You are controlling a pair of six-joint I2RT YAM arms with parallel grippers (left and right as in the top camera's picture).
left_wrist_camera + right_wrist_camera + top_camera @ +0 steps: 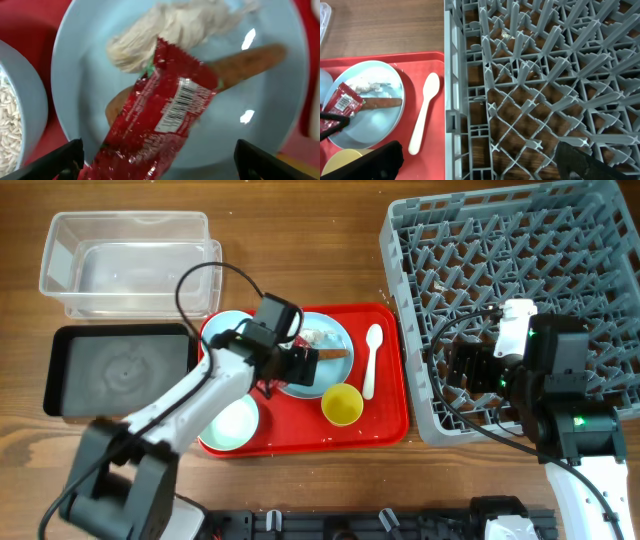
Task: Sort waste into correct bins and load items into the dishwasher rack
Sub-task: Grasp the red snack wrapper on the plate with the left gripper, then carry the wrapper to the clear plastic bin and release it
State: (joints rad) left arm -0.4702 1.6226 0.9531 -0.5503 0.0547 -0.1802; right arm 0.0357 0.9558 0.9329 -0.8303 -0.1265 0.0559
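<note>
Left hand [157, 152] closing, snack wrapper [160, 120] between its splayed fingers [62, 161], above pale blue plate [85, 75].

The overhead camera looks straight down on the wooden table [300, 240] from far above, so it takes in the red tray [385, 415] and most of the dishwasher rack [520, 240]. The left wrist camera faces down very near to the pale blue plate [80, 90], which fills its blurred frame. The right wrist camera looks down from higher, over the rack's left edge and the tray's right part. All 3 views share this plate and the white spoon [371, 360].
</note>
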